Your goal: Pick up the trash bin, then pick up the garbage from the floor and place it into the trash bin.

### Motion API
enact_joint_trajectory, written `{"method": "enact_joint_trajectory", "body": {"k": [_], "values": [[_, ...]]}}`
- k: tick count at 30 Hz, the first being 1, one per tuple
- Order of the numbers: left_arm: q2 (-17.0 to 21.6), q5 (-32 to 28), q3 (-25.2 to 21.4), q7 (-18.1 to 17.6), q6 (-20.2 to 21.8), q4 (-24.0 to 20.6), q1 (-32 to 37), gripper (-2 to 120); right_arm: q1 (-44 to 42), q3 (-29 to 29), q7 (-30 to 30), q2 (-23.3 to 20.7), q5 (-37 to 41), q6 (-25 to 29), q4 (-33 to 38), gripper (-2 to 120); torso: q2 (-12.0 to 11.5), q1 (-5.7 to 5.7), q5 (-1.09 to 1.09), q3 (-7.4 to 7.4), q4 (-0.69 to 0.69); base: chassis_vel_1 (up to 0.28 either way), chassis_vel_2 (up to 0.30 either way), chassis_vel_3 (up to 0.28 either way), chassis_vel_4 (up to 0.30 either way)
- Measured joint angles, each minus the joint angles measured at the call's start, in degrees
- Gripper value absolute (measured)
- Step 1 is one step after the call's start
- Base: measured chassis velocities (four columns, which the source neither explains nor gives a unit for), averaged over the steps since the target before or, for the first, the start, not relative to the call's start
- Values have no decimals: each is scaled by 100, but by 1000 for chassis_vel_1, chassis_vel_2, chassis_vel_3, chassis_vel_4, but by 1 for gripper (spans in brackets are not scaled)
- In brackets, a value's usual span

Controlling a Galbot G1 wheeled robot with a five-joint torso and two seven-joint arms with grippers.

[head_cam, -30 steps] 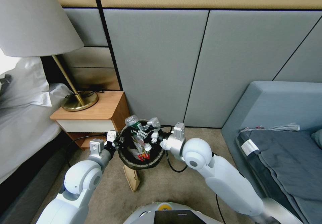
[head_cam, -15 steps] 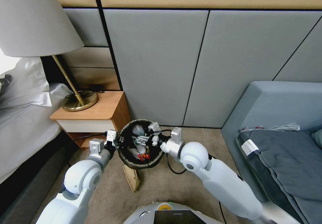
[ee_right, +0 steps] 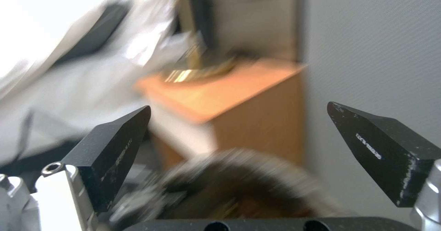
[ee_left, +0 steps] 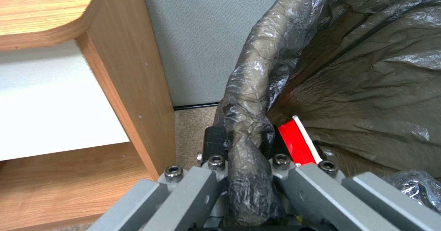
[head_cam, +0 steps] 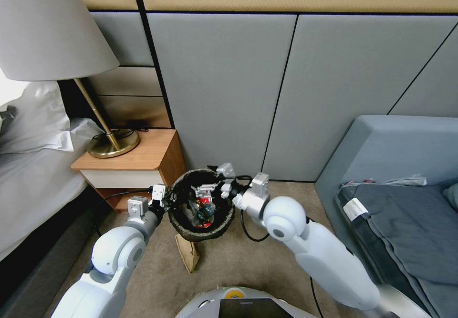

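The trash bin, lined with a dark bag, hangs just above the floor beside the nightstand. My left gripper is shut on its near-left rim; the left wrist view shows the left gripper pinching the bag-wrapped rim of the bin. Garbage lies inside: a red-and-white packet and a small green bottle. The packet's edge also shows in the left wrist view. My right gripper hovers open over the bin's far-right rim. Its fingers are spread with nothing between them, above the blurred bin.
A flat brown paper bag lies on the carpet under the bin. A wooden nightstand with a brass lamp stands at the left, next to the bed. A grey sofa is at the right, a panelled wall behind.
My right gripper carried the green bottle from the bin's far rim down into the bin, let it go and drew back up to the right. The left gripper and bin held still.
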Motion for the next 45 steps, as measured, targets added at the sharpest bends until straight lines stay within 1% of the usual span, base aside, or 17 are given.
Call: {"method": "enact_joint_trajectory", "body": {"k": [5, 8, 10, 11, 14, 16, 19, 21, 23, 24, 25, 27, 28, 29, 32, 42, 45], "values": [[16, -12, -40, 3, 0, -3, 10, 1, -154, 394, 550, -254, 102, 490, 229, 100, 0, 0, 0, 0, 1, 0, 0, 0, 0], [15, -15, -49, 4, 0, -5, 11, 1, -418, 728, 608, -372, -11, 685, 305, 100, 0, 0, 0, 0, 0, 0, 0, 0, 0], [3, -16, -51, 6, 0, -20, 28, 1, -933, 1338, 606, -456, -216, 807, 395, 100, 0, 0, 1, 0, -1, 0, 0, 0, 0], [3, -16, -51, 6, 0, -20, 28, 1, -933, 1338, 606, -456, -216, 807, 395, 100, 0, 0, 1, 0, -1, 0, 0, 0, 0], [0, -15, -58, 5, 0, -46, 69, 1, -1639, 2063, 598, -448, -665, 966, 435, 100, 0, 0, 0, 0, -2, 0, 0, 0, 0], [0, -15, -62, 6, 0, -54, 76, 1, -1786, 2198, 596, -426, -754, 1006, 435, 100, 0, 0, 1, 0, 0, 0, 0, 0, 0], [0, -5, -106, 14, 0, -110, 140, 1, -2717, 2949, 471, -147, -1492, 1318, 344, 100, 0, 0, 1, 0, 1, 0, 0, 0, 0], [0, -3, -121, 24, 0, -125, 160, 1, -2985, 3130, 378, -42, -1702, 1442, 304, 100, 0, 0, 1, 0, 2, 0, 0, 0, 0], [2, 1, -157, 38, 0, -150, 187, 1, -3480, 3482, 106, 271, -2116, 1702, 253, 100, 0, 0, -1, 0, 1, 0, 0, 0, 0], [6, 5, -183, 45, 0, -158, 201, 1, -3860, 3720, -97, 591, -2478, 1964, 230, 100, 0, 0, 1, 0, -1, 0, 0, 0, 0], [6, 5, -183, 45, 0, -158, 201, 1, -3860, 3720, -97, 591, -2478, 1964, 230, 100, 0, 0, 1, 0, -1, 0, 0, 0, 0], [5, 17, -207, 47, 0, -163, 217, 1, -4355, 3923, -220, 1046, -3021, 2363, 221, 100, 0, 0, -1, 0, -2, 0, 0, 0, 0], [5, 22, -212, 47, 0, -166, 223, 1, -4667, 3982, -246, 1286, -3376, 2658, 202, 100, 0, -1, -1, 0, -2, 0, 0, 0, 0], [5, 22, -212, 47, 0, -166, 223, 1, -4667, 3982, -246, 1286, -3376, 2658, 202, 100, 0, -1, -1, 0, -2, 0, 0, 0, 0], [-2, 46, -213, 47, 0, -167, 225, 1, -5192, 3986, -281, 1668, -3968, 3168, 171, 100, 0, 0, -2, 0, 0, 0, 0, 0, 0], [-3, 64, -222, 47, 0, -167, 223, 1, -5503, 3941, -344, 1961, -4341, 3514, 112, 100, 0, -1, -2, 0, 0, 0, 0, 0, 0], [3, 69, -228, 49, 0, -162, 225, 1, -5676, 3957, -348, 2227, -4609, 3798, -6, 100, 0, 0, -1, 0, 0, 0, 0, 0, 0]]}}
